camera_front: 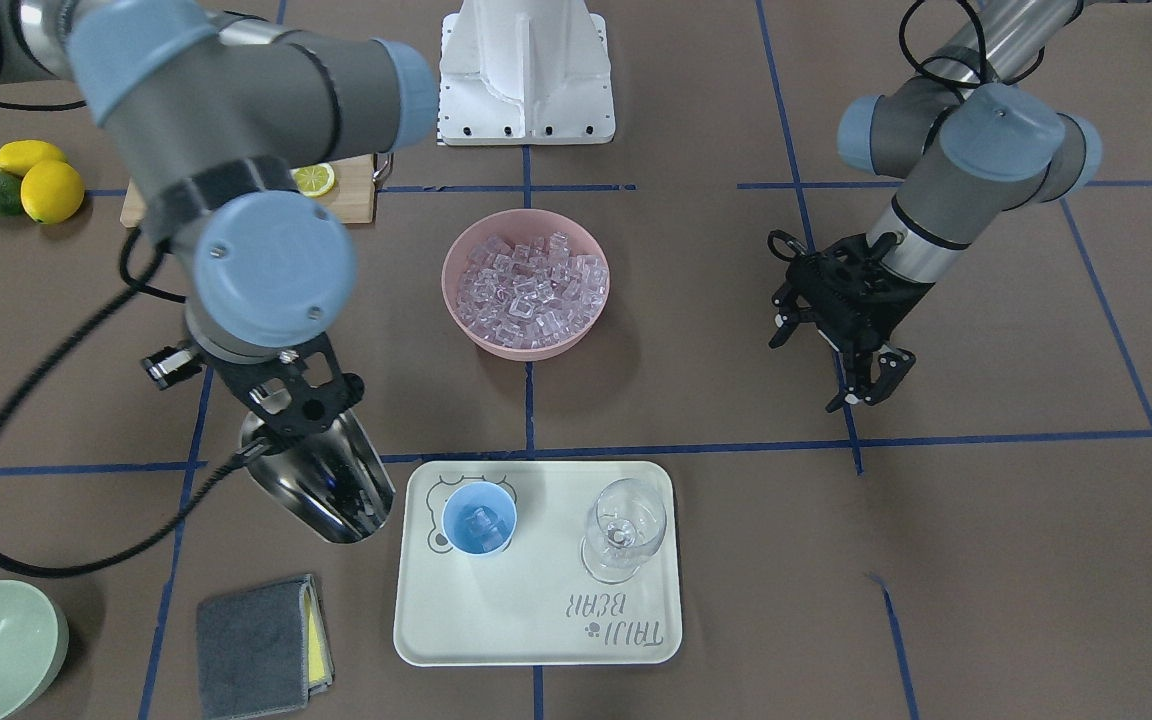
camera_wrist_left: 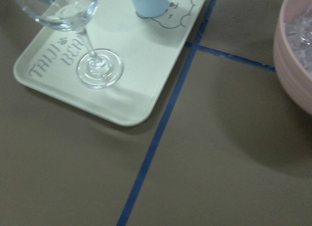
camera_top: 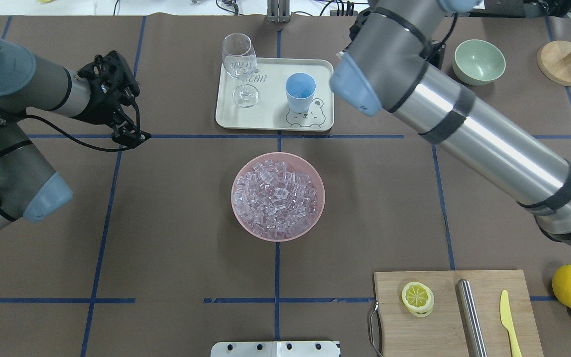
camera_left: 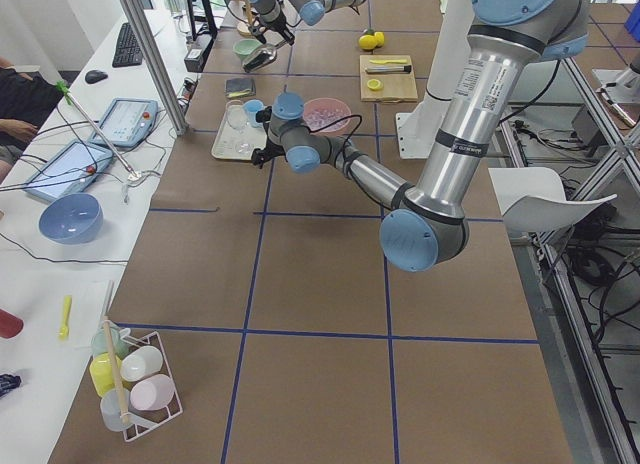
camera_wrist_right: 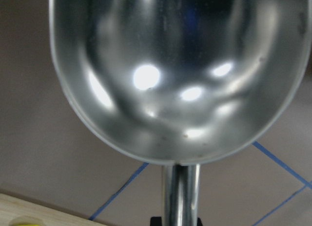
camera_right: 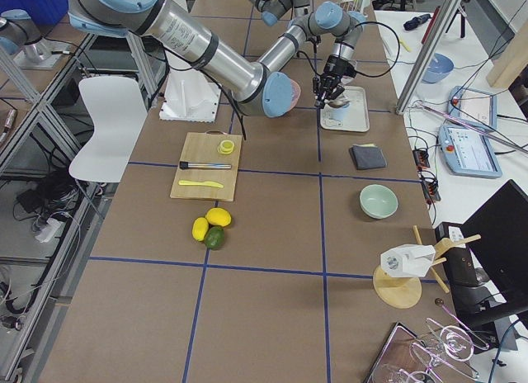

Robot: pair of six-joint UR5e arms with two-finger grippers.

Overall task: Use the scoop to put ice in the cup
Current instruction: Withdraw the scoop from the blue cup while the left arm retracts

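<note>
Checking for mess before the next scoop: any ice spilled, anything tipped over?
Nothing stands out. The ice lies in the pink bowl, none on the table; cup and wine glass stand upright on the tray.

on my feed the scoop (camera_wrist_right: pixel 178 75) is polished steel, mirror-bright and smooth, throwing back the lights. the ice (camera_front: pixel 531 285) looks clear and glassy, heaped in a matt pink plastic bowl (camera_front: pixel 458 300). the cup (camera_top: pixel 299 99) is smooth light-blue plastic on a pale, satin-finish plastic tray (camera_front: pixel 536 620), beside a clear, glossy wine glass (camera_front: pixel 624 525). i also see a fuzzy grey cloth (camera_front: pixel 251 645), a pale wooden board (camera_top: pixel 488 297), and matt brown paper over the table (camera_front: pixel 736 400).
</note>
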